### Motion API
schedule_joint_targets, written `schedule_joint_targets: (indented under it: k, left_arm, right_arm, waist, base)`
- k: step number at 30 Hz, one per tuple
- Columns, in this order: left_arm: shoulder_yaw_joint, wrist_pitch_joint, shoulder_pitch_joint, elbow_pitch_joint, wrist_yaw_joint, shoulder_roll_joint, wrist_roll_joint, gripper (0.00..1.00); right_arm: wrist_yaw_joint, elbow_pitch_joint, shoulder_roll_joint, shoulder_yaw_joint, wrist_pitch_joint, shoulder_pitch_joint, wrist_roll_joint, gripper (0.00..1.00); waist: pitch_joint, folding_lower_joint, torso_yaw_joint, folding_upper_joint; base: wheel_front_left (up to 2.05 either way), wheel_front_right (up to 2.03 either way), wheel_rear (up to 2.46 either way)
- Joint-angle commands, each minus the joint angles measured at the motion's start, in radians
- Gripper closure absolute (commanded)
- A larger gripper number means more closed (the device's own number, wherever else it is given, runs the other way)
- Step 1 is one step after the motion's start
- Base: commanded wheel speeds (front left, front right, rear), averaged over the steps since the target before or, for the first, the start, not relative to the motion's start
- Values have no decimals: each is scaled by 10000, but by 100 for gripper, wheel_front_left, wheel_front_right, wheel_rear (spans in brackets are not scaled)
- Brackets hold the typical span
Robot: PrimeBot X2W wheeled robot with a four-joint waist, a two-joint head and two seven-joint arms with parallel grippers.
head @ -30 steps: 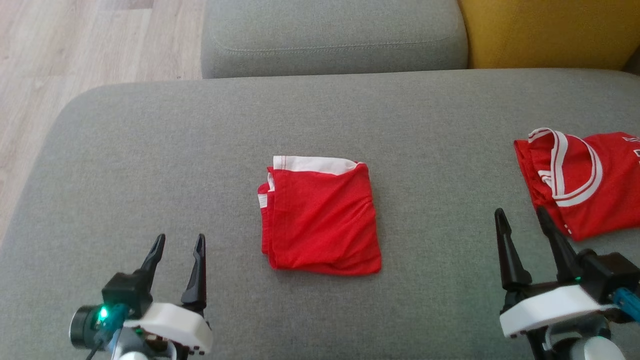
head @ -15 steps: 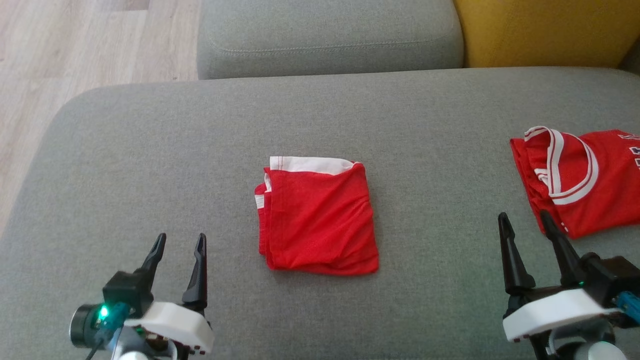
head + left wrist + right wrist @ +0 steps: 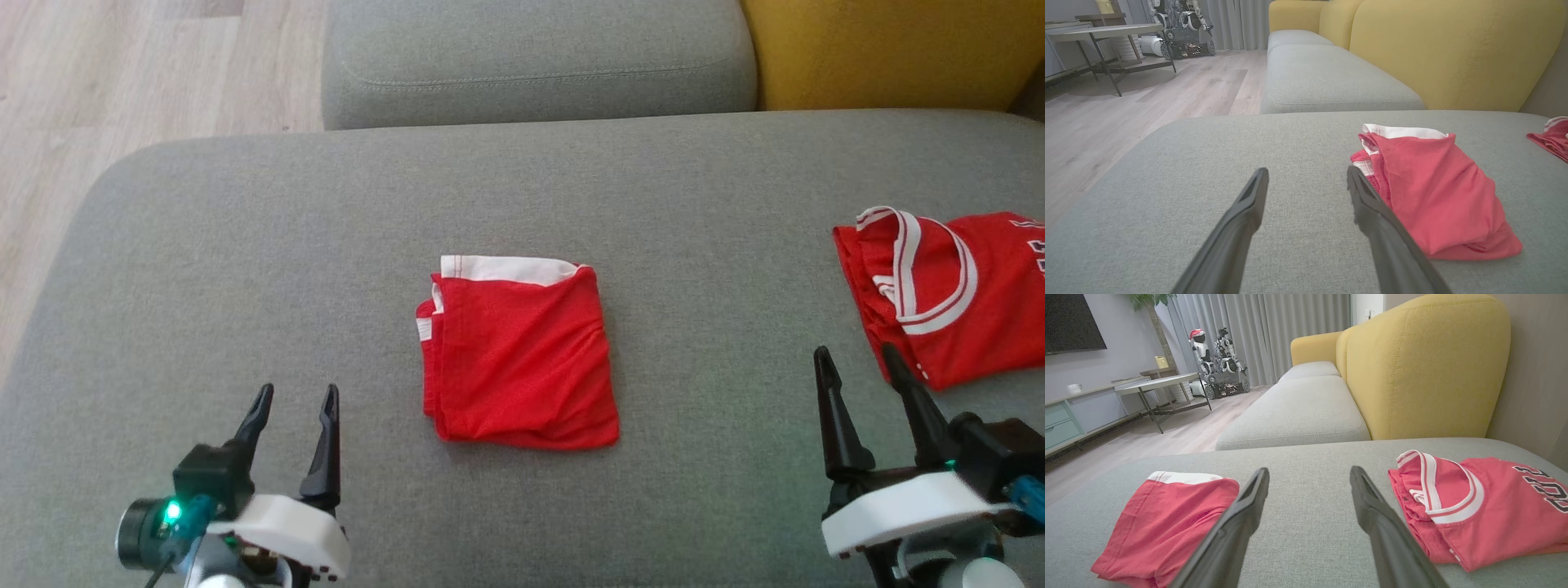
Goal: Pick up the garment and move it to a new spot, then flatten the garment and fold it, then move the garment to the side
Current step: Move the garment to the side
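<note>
A red garment (image 3: 522,359) with a white band at its far edge lies folded into a rough square in the middle of the grey sofa seat (image 3: 245,245). My left gripper (image 3: 296,392) hovers open to its near left, a hand's width away, with nothing between the fingers. In the left wrist view the garment (image 3: 1433,196) lies just right of the left gripper (image 3: 1307,171). My right gripper (image 3: 854,351) stands open at the near right, between the garment (image 3: 1163,526) and a red jersey, and the right wrist view also shows this gripper (image 3: 1309,470) empty.
A red jersey (image 3: 955,294) with white trim and black letters lies flat at the seat's right edge, close to the right fingers. A second grey cushion (image 3: 539,57) and a yellow backrest (image 3: 890,49) lie beyond. Wooden floor (image 3: 122,73) borders the seat's left.
The head view has shifted slightly to the right. Both garments lie as before, and both grippers stay open in nearly the same places.
</note>
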Motion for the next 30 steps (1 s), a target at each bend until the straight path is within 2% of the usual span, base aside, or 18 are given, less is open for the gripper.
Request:
schedule_joint_targets:
  k: [1, 9, 13, 21, 27, 30]
  left_arm:
    - [284, -94, -559, -287, 38, 209, -69, 0]
    - [128, -219, -1007, -311, 39, 70, -66, 0]
    - [-28, -401, -1496, -298, -9, -155, -79, 0]
    - [-386, -857, -2492, -18, -123, -665, -141, 0]
    - [-552, -984, -2795, 218, -179, -846, -130, 0]
    - [-530, -997, -2831, 221, -174, -891, -111, 0]
  right_arm:
    - [-9, -338, -53, 170, 53, -321, 103, 0]
    - [-9, -11, -53, 22, 216, -581, 119, 0]
    - [-9, 673, -53, 144, 262, -1047, 253, 0]
    - [-9, 3130, -53, 634, 216, -2284, 386, 0]
    - [-9, 5248, -53, 1018, 219, -3010, 735, 0]
    - [-9, 5909, -53, 1249, 274, -3210, 1152, 0]
  waist:
    - [7, 0, 46, 0]
    - [236, 0, 601, 0]
    - [569, 0, 1298, 0]
    - [1289, 0, 2764, 0]
    - [1506, 0, 3395, 0]
    - [1529, 0, 3496, 0]
  base:
    - [0, 0, 0]
    - [0, 0, 0]
    - [0, 0, 0]
    - [0, 0, 0]
    - [0, 0, 0]
    - [0, 0, 0]
